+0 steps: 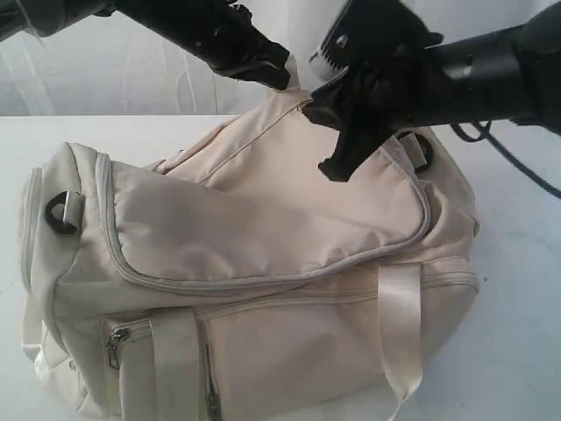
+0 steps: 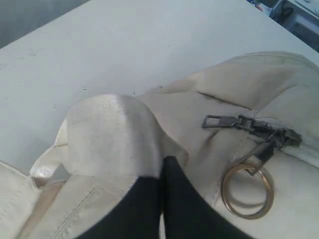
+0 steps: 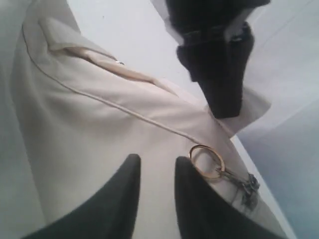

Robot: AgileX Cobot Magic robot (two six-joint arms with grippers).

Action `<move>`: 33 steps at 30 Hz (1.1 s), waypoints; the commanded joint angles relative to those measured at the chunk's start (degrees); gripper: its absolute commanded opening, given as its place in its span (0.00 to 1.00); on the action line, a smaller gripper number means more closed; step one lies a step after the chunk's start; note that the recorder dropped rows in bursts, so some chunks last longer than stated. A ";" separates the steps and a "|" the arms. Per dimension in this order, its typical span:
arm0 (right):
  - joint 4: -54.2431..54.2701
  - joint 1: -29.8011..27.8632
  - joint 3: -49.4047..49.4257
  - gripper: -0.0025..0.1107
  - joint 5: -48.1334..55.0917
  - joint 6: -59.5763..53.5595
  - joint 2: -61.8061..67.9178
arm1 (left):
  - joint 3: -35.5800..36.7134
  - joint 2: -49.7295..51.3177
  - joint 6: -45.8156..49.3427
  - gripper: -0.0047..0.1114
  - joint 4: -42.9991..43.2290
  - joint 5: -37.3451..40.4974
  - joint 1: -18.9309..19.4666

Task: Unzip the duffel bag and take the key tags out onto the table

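Duffel bag [image 1: 263,228] sat on the white table [image 1: 526,307] with its zipped top flap facing the exterior camera. The main zipper looked closed along all of its visible run. Key tags were not visible in any view. They were presumably inside the bag, so nothing was out on the table yet.

Left gripper [image 2: 164,167] was fully closed, pinching a fold of cream strap [image 2: 107,134] at the far side of the bag's top, near the zipper pulls [image 2: 249,124]. Likely reason: lifting the fabric held it taut so the zipper had something to run against, and it would stop the bag sliding once a pull got dragged.

Right gripper [image 3: 157,174] hung just above the bag's top, fingertips pointing down at the fabric, jaws parted a little with nothing between them — holding nothing. A gold ring [image 3: 207,160] hooked to the zipper pulls lay on the fabric just beside one fingertip, not touching as far as I could tell. The ring looked like the intended handle — bigger and easier to pinch than the flat pulls.

Step judged: early, lining up on the ring before unzipping. The next move would need the jaws to straddle the ring, then close. Risk: the ring lay flat on soft cloth, so the fingers might catch fabric instead or nudge it away.
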 commanded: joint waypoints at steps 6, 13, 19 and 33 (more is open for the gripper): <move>1.19 2.41 -1.15 0.48 -13.94 -11.34 8.95 | -0.69 -3.13 0.04 0.04 -5.71 0.12 -0.32; 1.34 4.92 -4.39 0.47 -16.88 -10.57 10.28 | -0.69 -3.13 0.04 0.04 -5.71 0.33 -0.32; 1.34 4.92 -4.36 0.34 -22.30 -5.74 10.36 | -0.69 -3.13 0.04 0.04 -5.71 0.33 -0.32; 1.34 4.92 -3.82 0.02 -22.15 -3.92 8.79 | -0.69 -2.85 0.04 0.04 -4.58 0.33 -0.32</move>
